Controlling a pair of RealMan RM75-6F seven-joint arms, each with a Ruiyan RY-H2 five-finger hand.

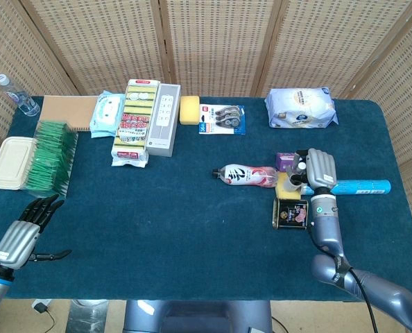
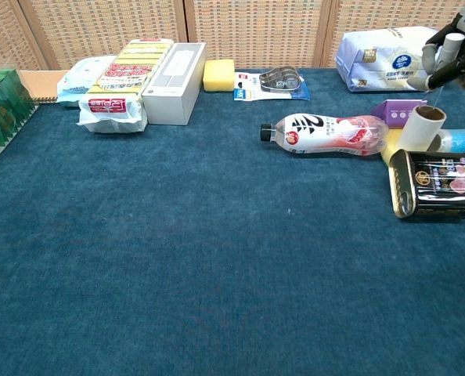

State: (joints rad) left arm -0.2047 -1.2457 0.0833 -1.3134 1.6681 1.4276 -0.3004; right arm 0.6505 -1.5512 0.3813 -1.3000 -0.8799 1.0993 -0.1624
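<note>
Roll (image 2: 420, 128), cream-coloured, short and cylindrical, open core showing at its upper end. Stands tilted at the right side of the table, leaning between a yellow sponge (image 2: 389, 149) and a blue tube (image 1: 362, 186), just behind a dark tin can (image 2: 436, 184) lying on its side.

Handling, by judgement: light and hollow, so easily tipped or rolled. The wall is probably stiff enough for a light squeeze but would crush under a hard one. The outer surface looks smooth and may slip. Best taken across the body near the middle, thumb opposite fingers. Its upper end is the only side free of neighbours.

Right hand (image 2: 450, 55): raised above and slightly behind the roll, apart from it, fingers curled inward with a white-capped clear tube between them and the thumb. The tube seems to run from the hand down to the roll's top. The chest view crops the hand at the frame edge, so I cannot tell how firmly it grips that tube.

Left hand (image 1: 22, 232): at the near left edge of the table, fingers spread, holding nothing, its fingertips close to the green-bristled item.

Adjacent items:
- Plastic bottle (image 2: 326, 133) with a pink and white label, lying on its side, its base end against the sponge.
- Purple box (image 2: 394, 111), just behind the roll.

Further off:
- White wipes pack (image 1: 301, 106), at the far right edge.
- Table (image 1: 192, 243), covered in dark blue cloth.
</note>
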